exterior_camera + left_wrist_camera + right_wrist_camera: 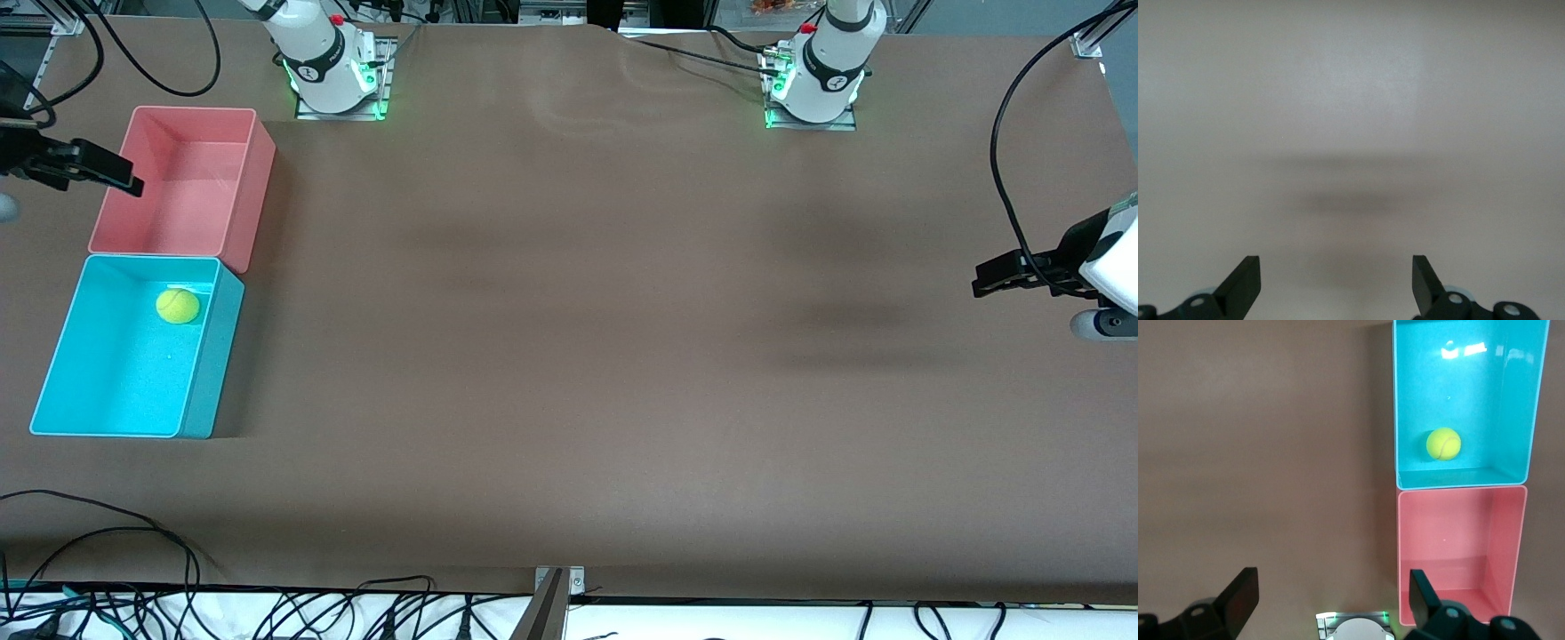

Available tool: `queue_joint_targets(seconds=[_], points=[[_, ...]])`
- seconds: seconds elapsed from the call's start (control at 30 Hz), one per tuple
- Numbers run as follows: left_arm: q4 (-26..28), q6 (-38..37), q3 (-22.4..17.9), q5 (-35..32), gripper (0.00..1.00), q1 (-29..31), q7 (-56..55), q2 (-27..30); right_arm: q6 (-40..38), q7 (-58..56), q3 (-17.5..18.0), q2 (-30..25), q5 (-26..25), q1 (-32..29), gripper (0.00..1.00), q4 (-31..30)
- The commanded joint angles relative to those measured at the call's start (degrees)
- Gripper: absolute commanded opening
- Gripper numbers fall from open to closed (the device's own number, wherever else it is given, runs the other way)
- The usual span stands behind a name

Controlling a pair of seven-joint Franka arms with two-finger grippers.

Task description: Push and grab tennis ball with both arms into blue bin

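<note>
The right gripper (124, 178) hangs in the air at the right arm's end of the table, over the outer edge of the pink bin (182, 187). In the right wrist view its two black fingers (1238, 597) stand wide apart with nothing between them. The left gripper (996, 277) hangs over bare table at the left arm's end, well apart from both bins. Its fingers (1245, 280) are likewise spread wide and hold nothing; under them lies only the brown table cover (578, 356) with a soft shadow on it.

The tennis ball (178, 306) rests on the floor of the blue bin (53, 373), near the wall that the blue bin shares with the pink bin. A faint curved seam shows on the ball in the right wrist view (1443, 443); being round, it has no long axis to tell.

The blue bin sits nearer the front camera than the pink bin, the two touching end to end. Each bin's long axis runs from the robots' bases toward the front camera. The pink bin holds nothing that can be seen. Nothing lies on the table between the two grippers.

The right arm's base (333, 71) and the left arm's base (813, 84) glow green at their feet. Each carries a small round mark, too small to read. Black cables (267, 613) trail along the table's front edge.
</note>
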State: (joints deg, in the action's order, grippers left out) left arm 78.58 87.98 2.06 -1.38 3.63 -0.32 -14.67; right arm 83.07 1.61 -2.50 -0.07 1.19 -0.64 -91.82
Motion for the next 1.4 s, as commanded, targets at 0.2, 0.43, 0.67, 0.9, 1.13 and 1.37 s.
queue_joint_targets(seconds=[0.2,0.43,0.67,0.9,1.13,1.37], points=[[-1.42,-1.23,-0.13,-0.47,1.00,-0.20,1.11,-0.19,5.88,0.41,1.62,-0.63,-1.89,1.43,1.00,-2.92],[-1.42,-1.15,-0.13,-0.47,1.00,-0.20,1.20,-0.19,9.12,0.50,1.62,-0.37,-1.80,1.43,1.00,-3.62],[-1.42,-1.23,-0.13,-0.47,1.00,-0.20,1.11,-0.19,10.27,0.59,1.18,-0.54,-1.80,1.34,1.00,-4.85],[-1.42,-1.23,-0.13,-0.47,1.00,-0.20,1.20,-0.19,9.92,0.59,1.27,-0.46,-1.80,1.25,1.00,-4.59],[-1.42,-1.23,-0.13,-0.47,1.00,-0.20,1.20,-0.19,9.57,0.59,1.27,0.07,-1.63,1.08,1.00,-4.06],[-1.42,-1.23,-0.13,-0.47,1.00,-0.20,1.28,-0.19,9.57,0.59,1.18,0.16,-1.63,1.16,1.00,-4.06]])
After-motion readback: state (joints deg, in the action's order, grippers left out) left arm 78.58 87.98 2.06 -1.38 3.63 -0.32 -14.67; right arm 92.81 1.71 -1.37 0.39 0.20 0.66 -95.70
